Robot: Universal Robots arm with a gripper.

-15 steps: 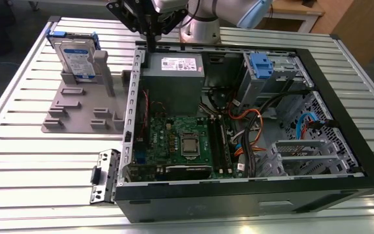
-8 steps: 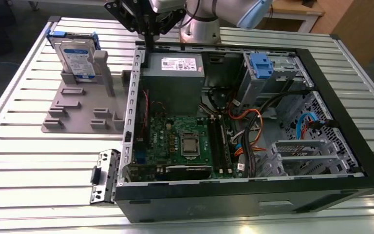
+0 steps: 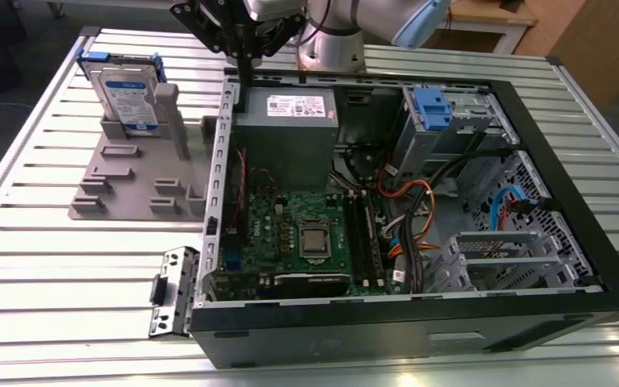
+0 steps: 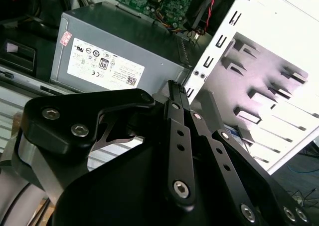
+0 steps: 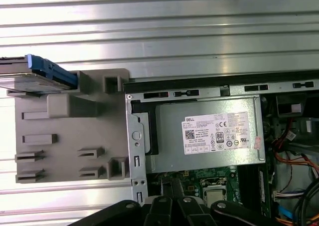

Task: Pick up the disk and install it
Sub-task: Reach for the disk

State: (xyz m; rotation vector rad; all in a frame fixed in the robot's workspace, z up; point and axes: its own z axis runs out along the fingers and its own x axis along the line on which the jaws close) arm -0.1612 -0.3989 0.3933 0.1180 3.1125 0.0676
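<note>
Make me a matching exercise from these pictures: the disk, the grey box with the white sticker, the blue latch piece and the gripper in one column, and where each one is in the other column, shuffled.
Things:
1. disk
2. grey box
3. blue latch piece
4. gripper

Places:
A. on the drive cage inside the computer case
B. standing upright in the grey holder, outside the case
C. hanging over the case's rim, holding nothing
D. lying inside the case beside the motherboard

Pairs: 1-B, 2-D, 3-A, 4-C.
</note>
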